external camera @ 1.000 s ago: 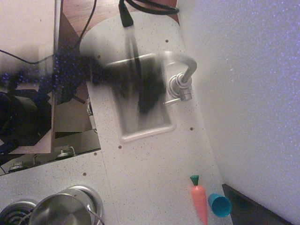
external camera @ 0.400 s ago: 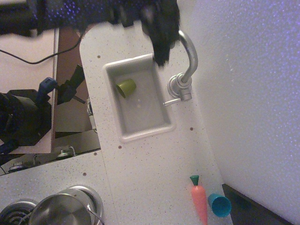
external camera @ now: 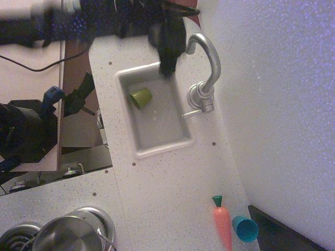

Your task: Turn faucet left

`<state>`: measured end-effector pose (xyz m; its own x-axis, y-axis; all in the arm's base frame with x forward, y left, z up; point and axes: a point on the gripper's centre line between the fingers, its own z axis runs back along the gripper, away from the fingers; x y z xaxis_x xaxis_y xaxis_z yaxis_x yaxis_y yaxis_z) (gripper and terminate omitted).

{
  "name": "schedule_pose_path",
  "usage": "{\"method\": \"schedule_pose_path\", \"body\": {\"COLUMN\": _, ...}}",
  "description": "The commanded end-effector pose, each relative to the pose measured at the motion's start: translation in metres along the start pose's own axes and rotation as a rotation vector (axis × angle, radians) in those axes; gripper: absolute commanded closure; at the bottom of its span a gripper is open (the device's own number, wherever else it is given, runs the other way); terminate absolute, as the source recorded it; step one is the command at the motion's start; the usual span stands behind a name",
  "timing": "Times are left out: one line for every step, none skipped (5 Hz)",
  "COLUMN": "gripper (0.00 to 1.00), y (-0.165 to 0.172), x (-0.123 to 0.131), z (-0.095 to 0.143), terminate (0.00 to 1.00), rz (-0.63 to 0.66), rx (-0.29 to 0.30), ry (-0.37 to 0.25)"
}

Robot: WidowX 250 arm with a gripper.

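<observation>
The faucet [external camera: 203, 90] is a small silver tap on the white counter, right of the sink [external camera: 157, 151]. Its round base and thin side lever [external camera: 189, 113] sit by the sink's right rim. Its gooseneck spout [external camera: 209, 52] curves up toward the top of the frame, with its tip near the sink's far corner. My gripper [external camera: 168, 49] is a dark blurred shape at the top, just left of the spout tip and over the sink's far edge. Its fingers are too blurred to tell whether they are open or shut.
A green cup [external camera: 141, 97] lies in the sink. A toy carrot [external camera: 222, 222] and a blue cup [external camera: 245, 228] lie at the bottom right. A steel pot [external camera: 68, 235] stands at the bottom left. A white wall [external camera: 282, 104] runs along the right.
My arm has swung from over the sink up to the top of the frame. The gripper then shifted slightly left, uncovering the spout tip. The green cup came into view.
</observation>
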<state>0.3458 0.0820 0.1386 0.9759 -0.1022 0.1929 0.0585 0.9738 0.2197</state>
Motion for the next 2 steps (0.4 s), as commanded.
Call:
{"method": "schedule_pose_path", "body": {"gripper": 0.00, "y": -0.052, "x": 0.016, "z": 0.070, "terminate": 0.00, "rz": -0.160, "rx": 0.026, "ry": -0.137}}
{"method": "schedule_pose_path", "body": {"gripper": 0.00, "y": -0.096, "x": 0.034, "z": 0.076, "terminate": 0.00, "rz": -0.271, "rx": 0.043, "ry": -0.130}}
